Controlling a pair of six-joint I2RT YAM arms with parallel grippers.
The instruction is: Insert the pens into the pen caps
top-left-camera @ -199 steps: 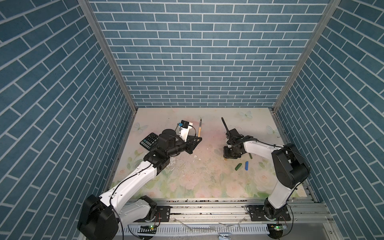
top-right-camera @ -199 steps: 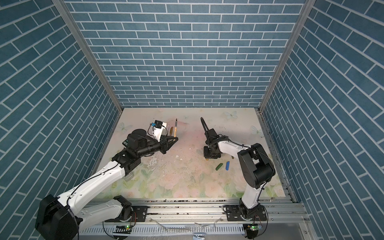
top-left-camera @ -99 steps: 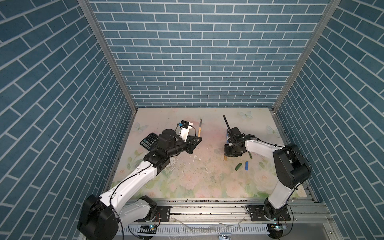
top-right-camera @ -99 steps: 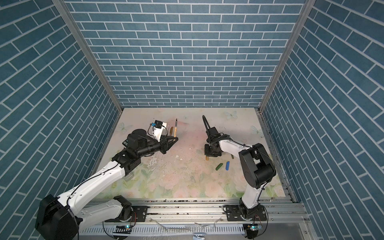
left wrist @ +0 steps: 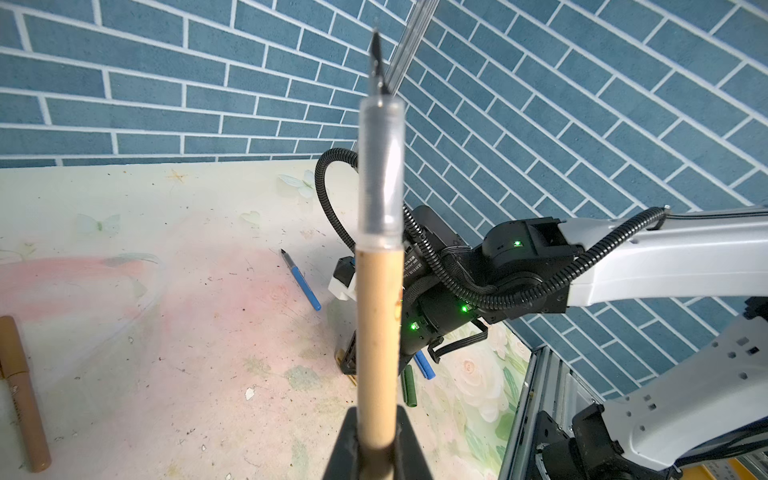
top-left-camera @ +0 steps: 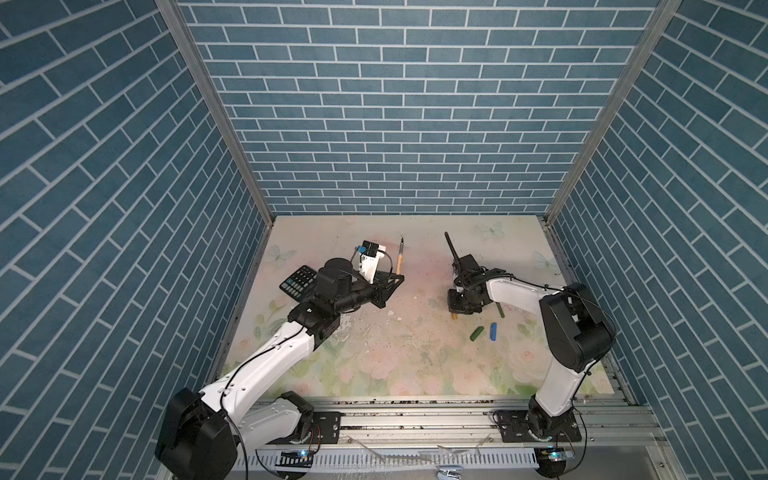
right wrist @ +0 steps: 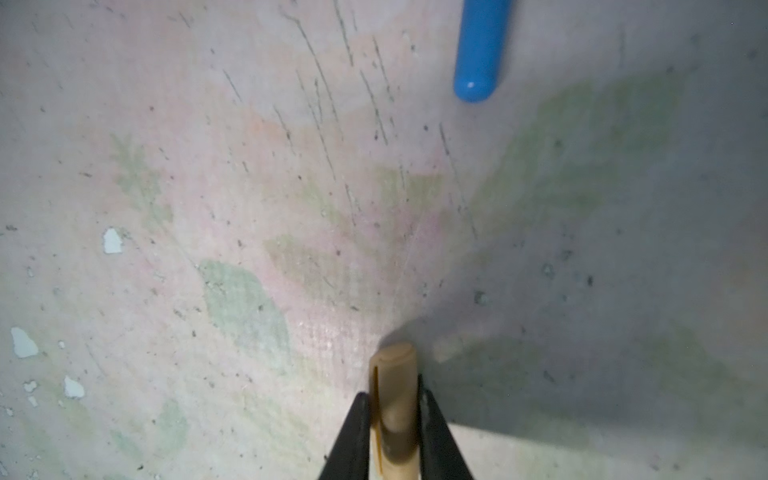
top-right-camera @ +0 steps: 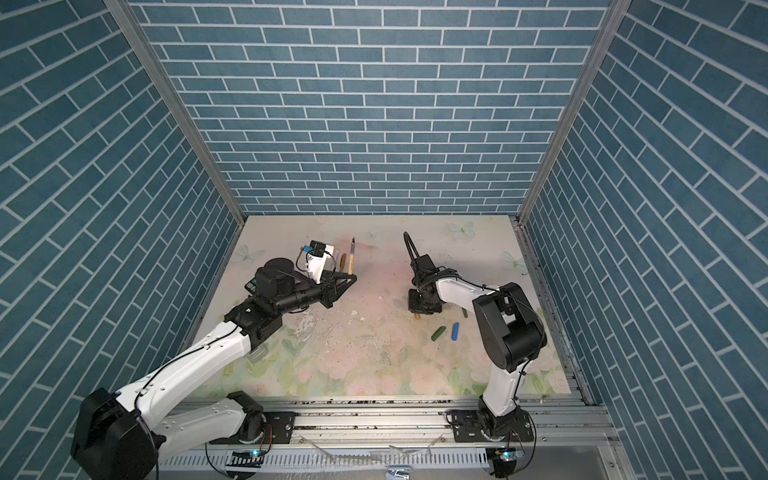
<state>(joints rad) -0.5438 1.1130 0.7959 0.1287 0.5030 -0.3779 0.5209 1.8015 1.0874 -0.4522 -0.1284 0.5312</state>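
Jaws on left gripping gold-brown pen (left wrist: pixel 379 332), right jaws part open around gold-brown cap (right wrist: pixel 395 399), well apart

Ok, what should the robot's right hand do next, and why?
Probably close on the cap. The right gripper is part open around the gold-brown cap down at the table, while the left gripper holds the gold-brown pen, its dark tip bare.

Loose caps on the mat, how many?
3: dark green cap and blue cap, side by side near the right gripper, and a gold-brown cap between its part-open jaws. Others may be hidden.
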